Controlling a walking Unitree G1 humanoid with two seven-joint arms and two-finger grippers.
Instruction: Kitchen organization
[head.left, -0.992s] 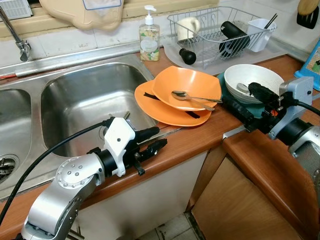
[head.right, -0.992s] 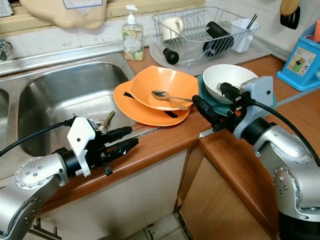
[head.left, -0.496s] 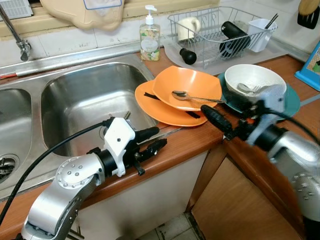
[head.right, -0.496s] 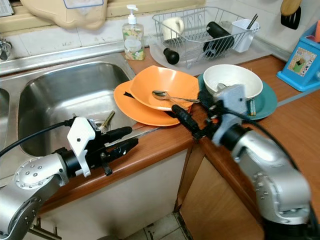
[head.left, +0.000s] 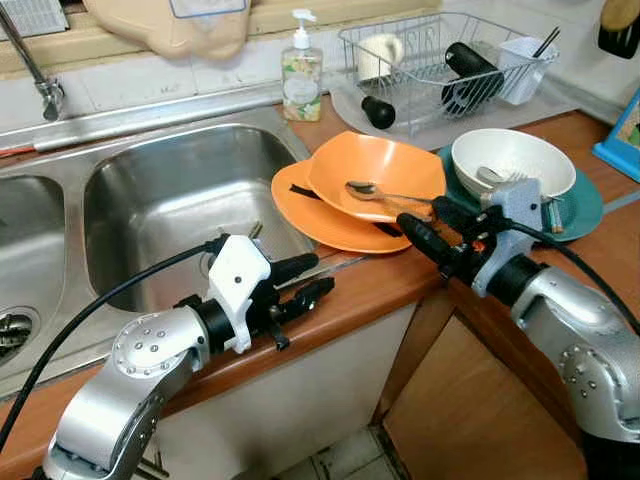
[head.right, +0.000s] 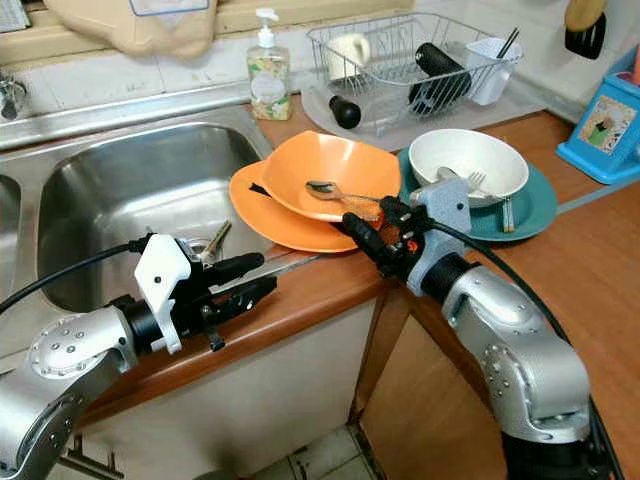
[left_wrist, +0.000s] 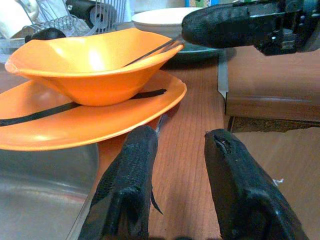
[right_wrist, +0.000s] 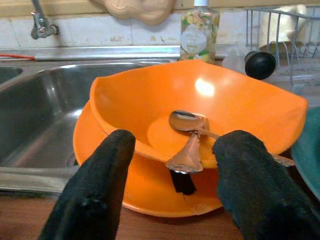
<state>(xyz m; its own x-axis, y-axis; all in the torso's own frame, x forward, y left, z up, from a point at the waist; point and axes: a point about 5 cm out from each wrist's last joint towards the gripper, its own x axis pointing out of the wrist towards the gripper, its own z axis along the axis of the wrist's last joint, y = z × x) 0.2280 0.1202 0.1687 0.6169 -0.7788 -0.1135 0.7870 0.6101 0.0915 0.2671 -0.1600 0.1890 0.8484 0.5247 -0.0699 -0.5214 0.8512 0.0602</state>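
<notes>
Both arms are silver-grey metal with rounded joint housings; the left elbow housing carries a ring of small screws. The left gripper (head.left: 305, 283) has a white plastic wrist block and two long black fingers (left_wrist: 127, 185) with a textured surface. A black cable runs to each wrist. The right gripper (head.left: 432, 228) has a grey block with orange-red detail.

The counter is seen from above and in front by the two head views, which share the sink (head.left: 190, 190), the orange bowl (head.left: 375, 175) and both arms. The bowl is viewed low and close from the sink side by the left wrist camera, and nearer still, facing the sink, by the right wrist camera
</notes>
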